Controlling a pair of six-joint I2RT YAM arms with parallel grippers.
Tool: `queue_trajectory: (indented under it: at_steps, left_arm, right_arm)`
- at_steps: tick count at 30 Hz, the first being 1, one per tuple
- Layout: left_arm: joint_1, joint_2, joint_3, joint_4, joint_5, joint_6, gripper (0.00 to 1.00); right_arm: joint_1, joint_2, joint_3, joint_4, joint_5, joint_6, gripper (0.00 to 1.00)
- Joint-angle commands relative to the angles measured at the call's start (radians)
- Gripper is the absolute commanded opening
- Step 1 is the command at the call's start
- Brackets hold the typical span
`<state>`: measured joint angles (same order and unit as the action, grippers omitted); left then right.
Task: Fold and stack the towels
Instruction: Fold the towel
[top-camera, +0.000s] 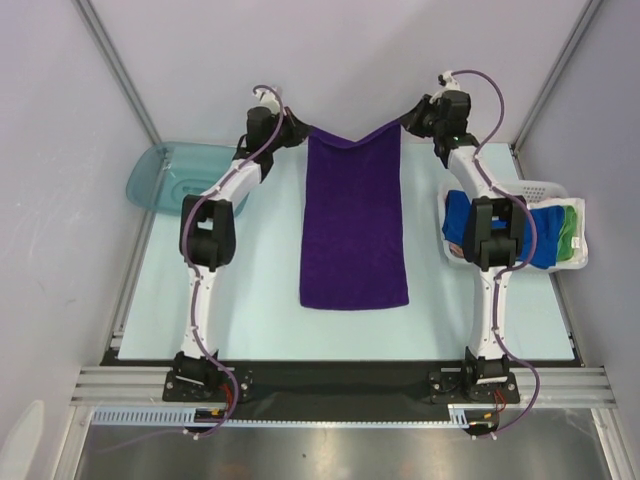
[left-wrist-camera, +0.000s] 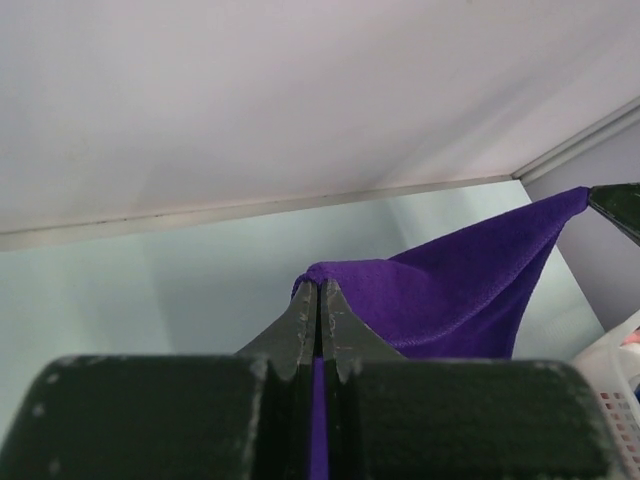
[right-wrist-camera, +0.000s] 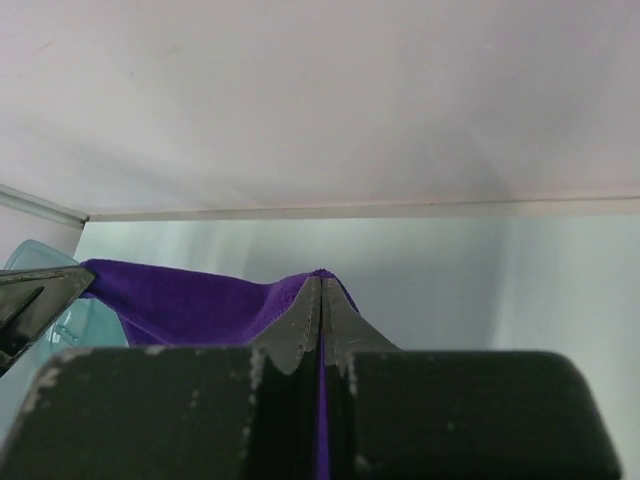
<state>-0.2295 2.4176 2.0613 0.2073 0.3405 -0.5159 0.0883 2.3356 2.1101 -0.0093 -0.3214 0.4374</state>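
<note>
At the far side of the bench (top-camera: 250, 320), the left end effector (top-camera: 303, 132) and right end effector (top-camera: 404, 124) each clamp a far corner of the towel (top-camera: 353, 225), whose long axis runs nearward, midway between them.

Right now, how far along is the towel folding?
Early. Done: the purple towel lies spread flat, no fold in it. In hand: left end effector and right end effector are each shut on a far corner, that edge raised. Left: fold it, then the blue towel and green towel in the basket; no stack shows yet.
</note>
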Motion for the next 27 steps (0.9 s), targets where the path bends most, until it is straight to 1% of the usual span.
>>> queue_trajectory:
  at_steps: [1, 3, 5, 8, 9, 13, 15, 16, 21, 25, 27]
  left_arm:
    - [0.001, -0.083, -0.018, -0.005, -0.034, -0.004, 0.03]
    - [0.001, -0.107, -0.039, -0.040, -0.043, -0.007, 0.04]
    - [0.001, -0.127, -0.093, -0.045, -0.040, -0.018, 0.04]
    - [-0.001, -0.172, -0.167, -0.080, -0.040, -0.024, 0.04]
    - [-0.001, -0.186, -0.193, -0.083, -0.043, -0.030, 0.05]
    - [-0.002, -0.267, -0.358, -0.080, -0.057, -0.053, 0.07]
    - [-0.005, -0.311, -0.404, -0.085, -0.055, -0.070, 0.08]
    - [-0.011, -0.322, -0.440, -0.091, -0.061, -0.072, 0.09]
    - [-0.039, -0.405, -0.523, -0.166, -0.087, -0.081, 0.10]
    - [-0.060, -0.471, -0.645, -0.189, -0.100, -0.102, 0.11]
    - [-0.070, -0.505, -0.682, -0.200, -0.098, -0.118, 0.12]
  right_arm:
    - [0.001, -0.061, 0.013, -0.049, -0.010, 0.032, 0.00]
    - [-0.004, -0.076, -0.022, -0.072, -0.016, 0.040, 0.00]
    - [-0.005, -0.111, -0.056, -0.107, -0.019, 0.044, 0.00]
    - [-0.009, -0.163, -0.137, -0.149, -0.022, 0.046, 0.00]
    - [-0.009, -0.176, -0.188, -0.155, -0.022, 0.046, 0.00]
    - [-0.012, -0.251, -0.315, -0.175, -0.027, 0.060, 0.00]
    - [-0.013, -0.298, -0.367, -0.176, -0.028, 0.070, 0.00]
    - [-0.012, -0.312, -0.419, -0.176, -0.030, 0.072, 0.00]
    - [-0.009, -0.392, -0.539, -0.215, -0.018, 0.077, 0.00]
    - [-0.009, -0.458, -0.640, -0.241, -0.022, 0.086, 0.00]
    - [-0.001, -0.493, -0.692, -0.251, -0.018, 0.077, 0.00]
